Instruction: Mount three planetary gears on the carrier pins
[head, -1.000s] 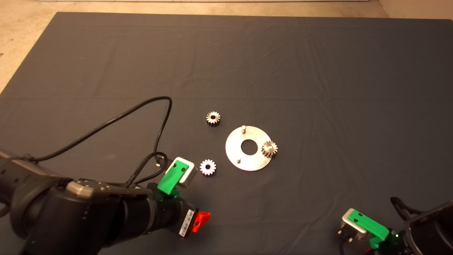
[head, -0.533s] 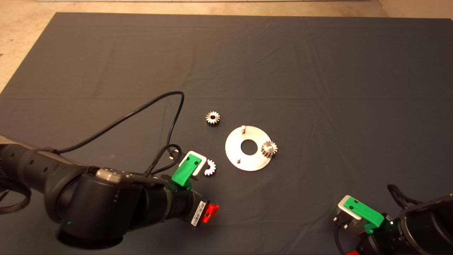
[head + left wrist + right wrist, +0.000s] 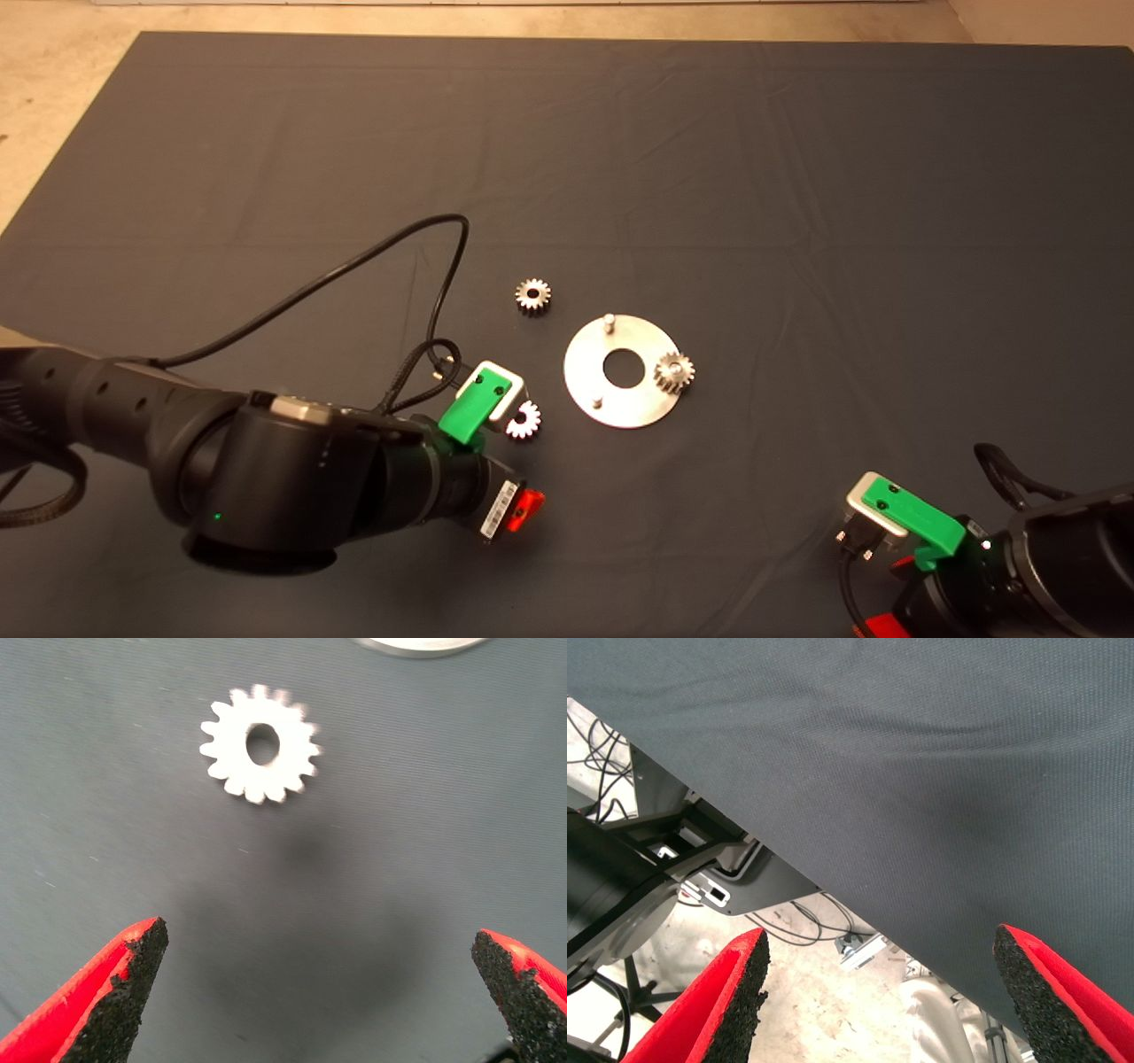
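The round shiny disc [image 3: 640, 408] lies mid-mat with its carrier pins. One planetary gear [image 3: 674, 372] sits on the right-hand pin. The far pin [image 3: 609, 320] and the near-left pin [image 3: 598, 401] stand bare. A second gear [image 3: 532, 295] lies loose up-left of the disc. The third gear [image 3: 526, 420] lies left of the disc, half covered by my left arm's camera housing. In the left wrist view this gear [image 3: 260, 743] lies flat on the mat ahead of my left gripper [image 3: 323, 943], which is open and empty. My right gripper [image 3: 881, 939] is open at the mat's lower right edge.
A black cable [image 3: 354, 266] loops over the mat from the left arm. The dark mat [image 3: 797, 177] is wrinkled at the back. The right wrist view shows the mat's edge with a stand and cables [image 3: 824, 921] on the floor beyond.
My left arm has moved right and forward toward the near loose gear, and its camera housing now covers part of that gear. The right arm has crept up a little.
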Action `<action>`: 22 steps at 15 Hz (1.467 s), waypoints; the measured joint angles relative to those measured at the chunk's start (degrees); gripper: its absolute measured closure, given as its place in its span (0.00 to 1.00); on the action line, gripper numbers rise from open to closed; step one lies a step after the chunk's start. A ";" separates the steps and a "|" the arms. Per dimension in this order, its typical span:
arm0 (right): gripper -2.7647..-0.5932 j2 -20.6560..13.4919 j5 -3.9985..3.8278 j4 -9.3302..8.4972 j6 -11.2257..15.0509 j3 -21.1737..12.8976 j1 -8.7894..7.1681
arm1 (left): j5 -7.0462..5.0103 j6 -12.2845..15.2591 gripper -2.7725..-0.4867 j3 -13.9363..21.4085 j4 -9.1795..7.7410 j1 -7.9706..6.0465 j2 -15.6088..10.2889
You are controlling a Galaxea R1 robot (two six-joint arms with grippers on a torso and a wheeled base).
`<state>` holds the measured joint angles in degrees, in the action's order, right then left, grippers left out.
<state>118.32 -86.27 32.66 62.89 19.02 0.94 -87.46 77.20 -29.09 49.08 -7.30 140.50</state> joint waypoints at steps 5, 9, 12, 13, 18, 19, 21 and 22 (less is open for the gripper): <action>0.42 0.13 -0.38 0.00 0.00 -0.06 -0.01 | 0.00 -2.84 0.13 -5.40 -0.06 -1.49 1.78; 0.42 0.59 -1.38 0.00 0.00 -0.09 -0.01 | 0.00 -4.30 0.13 -9.60 -0.07 -1.82 3.39; 0.42 0.63 -1.40 0.00 0.00 -0.09 -0.09 | -0.02 -4.60 0.13 -11.05 -0.05 -1.97 3.93; 0.42 0.90 -1.44 0.02 0.00 -0.09 -0.23 | 0.00 -4.63 0.13 -11.31 -0.05 -2.01 4.02; 0.42 1.90 -1.42 0.02 0.00 -0.11 -1.62 | 0.00 -4.38 0.13 -12.40 -0.07 -2.45 4.18; 0.42 1.90 -1.43 0.02 0.00 -0.11 -1.60 | 0.00 -4.05 0.13 -12.51 -0.05 -2.45 4.17; 0.42 2.02 -1.38 0.02 0.00 -0.11 -1.88 | -0.01 -3.27 0.13 -12.61 -0.05 -2.43 4.27; 0.42 2.05 -1.38 0.02 0.00 -0.11 -1.95 | 0.00 -2.75 0.13 -12.67 -0.07 -2.43 4.33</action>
<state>120.37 -87.65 32.68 62.89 18.91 -1.01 -87.45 74.45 -41.76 49.01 -9.73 144.82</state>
